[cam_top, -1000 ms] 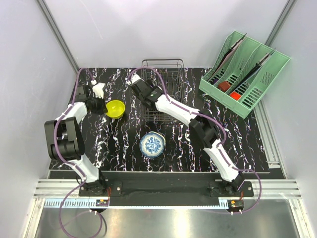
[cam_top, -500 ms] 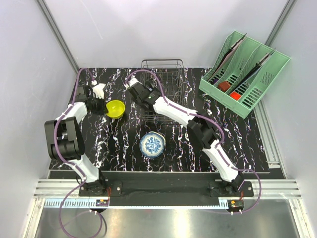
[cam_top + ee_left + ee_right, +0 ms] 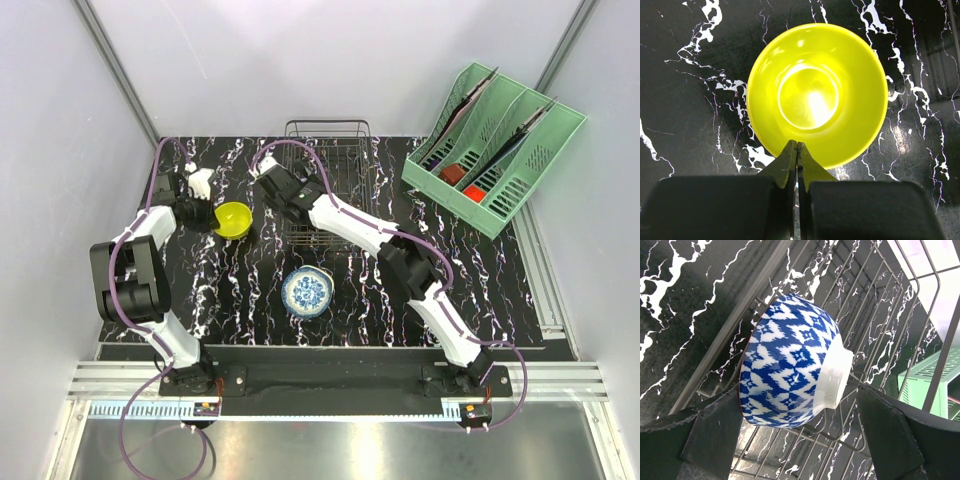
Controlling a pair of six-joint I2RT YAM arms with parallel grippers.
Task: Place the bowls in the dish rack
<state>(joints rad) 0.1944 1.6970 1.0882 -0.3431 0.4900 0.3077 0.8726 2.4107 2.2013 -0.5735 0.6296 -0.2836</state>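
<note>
A yellow bowl [image 3: 817,95] stands upright on the black marbled table, left of the rack [image 3: 232,219]. My left gripper [image 3: 797,146] is shut with its tips over the bowl's near rim; nothing shows between them. A blue-and-white patterned bowl [image 3: 790,365] lies on its side in the wire dish rack [image 3: 880,300]. My right gripper [image 3: 800,392] stands open around it, and its right finger [image 3: 895,435] is clear of the bowl's foot. In the top view the right gripper [image 3: 283,190] is at the left side of the dish rack [image 3: 345,165]. A blue floral bowl [image 3: 307,292] sits mid-table.
A mint-green slotted organizer [image 3: 490,145] holding dark and red items stands at the back right of the table. White walls close in on the left, back and right. The left arm [image 3: 130,270] folds along the left edge.
My right gripper has opened and let go of the patterned bowl, which now rests in the rack. The right wrist shifted slightly left. The left gripper and the yellow bowl have not moved.
</note>
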